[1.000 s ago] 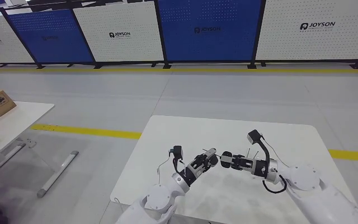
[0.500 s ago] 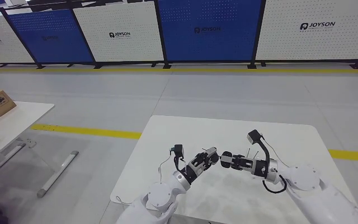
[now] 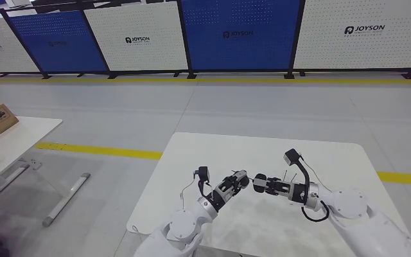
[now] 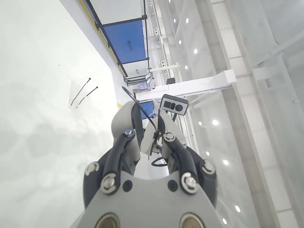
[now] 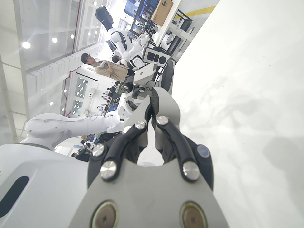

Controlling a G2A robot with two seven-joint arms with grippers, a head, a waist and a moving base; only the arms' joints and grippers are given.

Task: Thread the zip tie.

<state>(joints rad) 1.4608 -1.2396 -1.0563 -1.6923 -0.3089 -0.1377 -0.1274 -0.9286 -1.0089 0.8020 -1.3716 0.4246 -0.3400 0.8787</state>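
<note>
So both arms sit over the white table, and I'll place everything off the left gripper. From its own wrist cam, the left gripper has its jaws at a narrow gap, not pressed together. The black zip tie slants right across that gap. Its pointed end pokes out past one fingertip and the other end runs down near the base of the opposite finger. Honestly can't tell if the pads are actually touching it.

The right gripper is just beside the left gripper, pretty much tip to tip with it. In its wrist cam the right gripper has its pads squeezed flat together, and I can't make out whether anything's pinched in there.

Two spare zip ties lie side by side on the table, well apart from the left gripper.
</note>
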